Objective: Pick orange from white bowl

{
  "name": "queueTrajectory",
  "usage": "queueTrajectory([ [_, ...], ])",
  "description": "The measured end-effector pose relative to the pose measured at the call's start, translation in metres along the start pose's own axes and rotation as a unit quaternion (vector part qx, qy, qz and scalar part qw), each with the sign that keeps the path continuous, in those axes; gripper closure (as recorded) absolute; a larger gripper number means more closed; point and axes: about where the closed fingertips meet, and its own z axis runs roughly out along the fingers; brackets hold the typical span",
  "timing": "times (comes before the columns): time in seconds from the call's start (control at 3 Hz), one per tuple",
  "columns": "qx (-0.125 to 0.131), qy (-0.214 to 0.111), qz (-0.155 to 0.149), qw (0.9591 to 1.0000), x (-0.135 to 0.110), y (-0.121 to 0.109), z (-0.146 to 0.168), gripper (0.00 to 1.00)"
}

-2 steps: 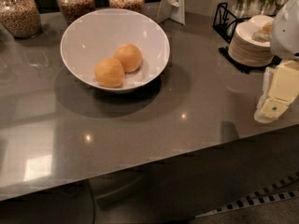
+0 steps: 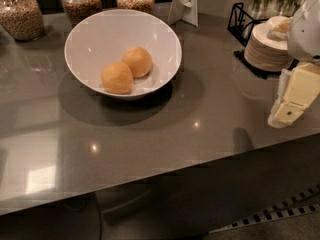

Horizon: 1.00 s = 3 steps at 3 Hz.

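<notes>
Two near-identical yellow-orange fruits lie side by side in the wide white bowl on the grey counter at the upper left. One orange is nearer the front, the other orange sits behind and right of it, and they touch. My gripper hangs at the far right edge of the view, over the counter's right end. It is well away from the bowl and holds nothing that I can see.
Three glass jars of grains stand along the back left. A white upright card holder stands behind the bowl. A stack of small white dishes in a black rack sits back right, close to my arm. The counter's front edge runs across the lower part of the view.
</notes>
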Motion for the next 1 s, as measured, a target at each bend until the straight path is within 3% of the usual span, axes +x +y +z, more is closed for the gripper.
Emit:
queueTrajectory([
  [0.33, 0.030, -0.057, -0.035, 0.9973, -0.026, -0.026, 0.010, 0.00],
  [0.67, 0.044, -0.106, -0.086, 0.9897, -0.064, -0.059, 0.023, 0.00],
  [1.0, 0.055, -0.145, -0.142, 0.9777, -0.114, -0.094, 0.028, 0.00],
])
